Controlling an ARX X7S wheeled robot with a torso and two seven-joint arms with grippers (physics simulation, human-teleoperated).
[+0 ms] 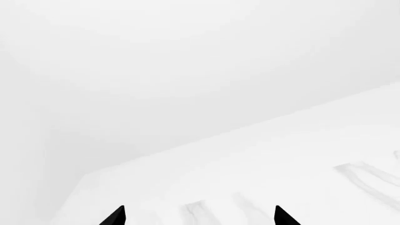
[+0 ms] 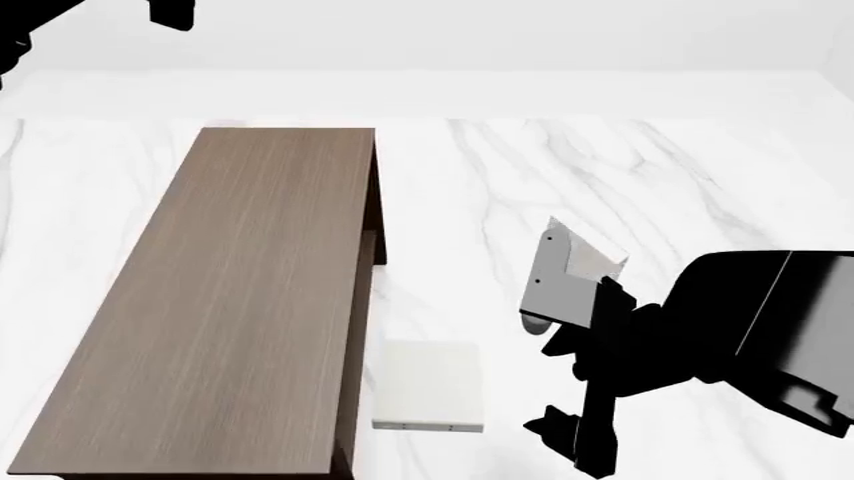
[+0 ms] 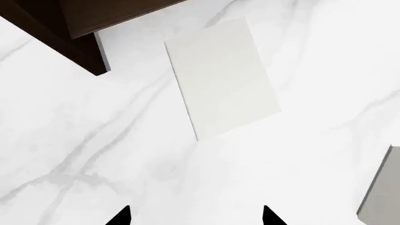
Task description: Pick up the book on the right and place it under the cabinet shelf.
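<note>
The whitish book [image 2: 424, 398] lies flat on the marble table, close to the long brown cabinet [image 2: 240, 290]. The cabinet's top hides its shelf. In the right wrist view the book [image 3: 222, 77] lies ahead of my right gripper [image 3: 196, 216], clear of the open fingertips, with the cabinet's dark corner [image 3: 75, 18] beyond it. Seen from the head, my right gripper [image 2: 577, 440] hangs to the right of the book, holding nothing. My left gripper [image 1: 200, 218] is open and empty over the table's far edge.
A greyer slab [image 3: 382, 187] shows at the edge of the right wrist view. A grey-and-white angular piece [image 2: 567, 280] sits by my right wrist; I cannot tell whether it is a book. The marble table [image 2: 641, 170] runs to a white wall.
</note>
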